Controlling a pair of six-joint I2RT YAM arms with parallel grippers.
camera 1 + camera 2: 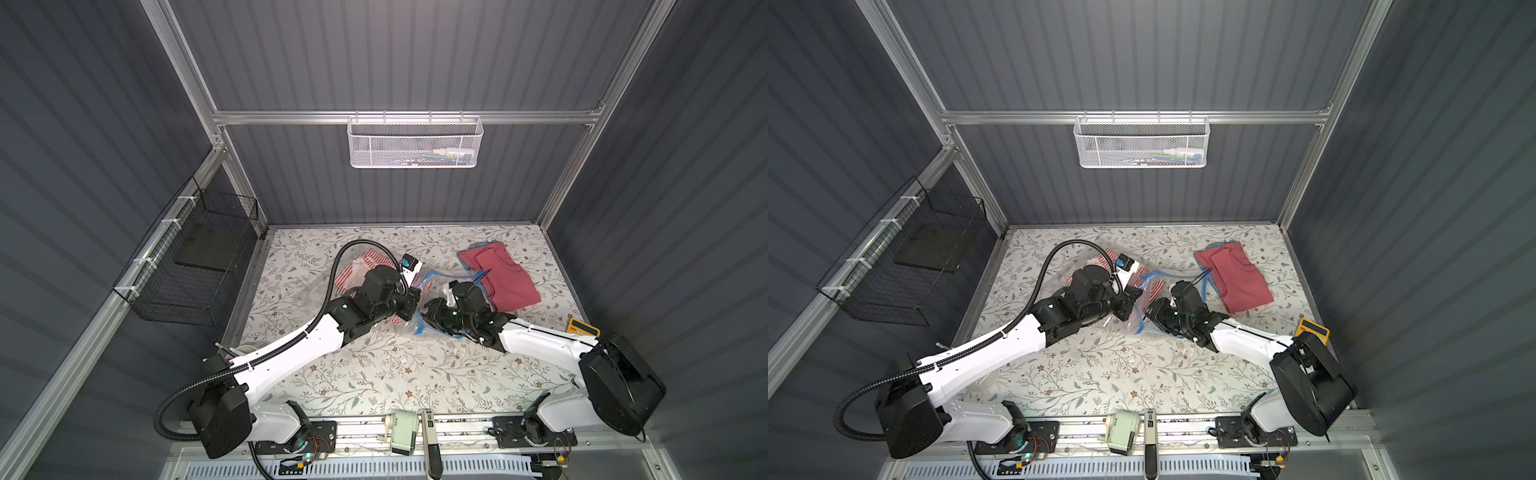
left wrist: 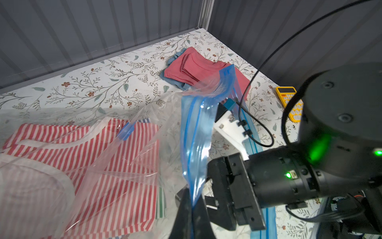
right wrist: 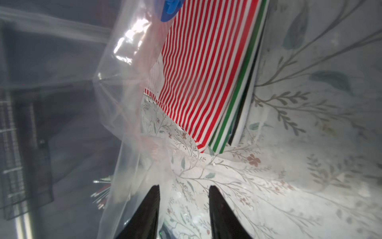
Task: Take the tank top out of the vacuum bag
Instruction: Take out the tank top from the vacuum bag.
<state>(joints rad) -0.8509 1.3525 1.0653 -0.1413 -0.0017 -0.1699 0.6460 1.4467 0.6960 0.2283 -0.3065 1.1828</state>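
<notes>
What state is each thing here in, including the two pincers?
Clear plastic vacuum bag with blue zip strip: mouth open, edge lifted.
Red-and-white striped tank top: inside the bag, flat.
Left pincer: shut on the bag's zip strip.
Right pincer: open, at the bag's mouth.
Folded pink garment: lying outside the bag.

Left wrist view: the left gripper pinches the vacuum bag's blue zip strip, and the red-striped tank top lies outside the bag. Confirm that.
One part is wrong: the red-striped tank top lies inside the vacuum bag, under its clear plastic, as the left wrist view shows. The left gripper does pinch the blue zip strip.
</notes>
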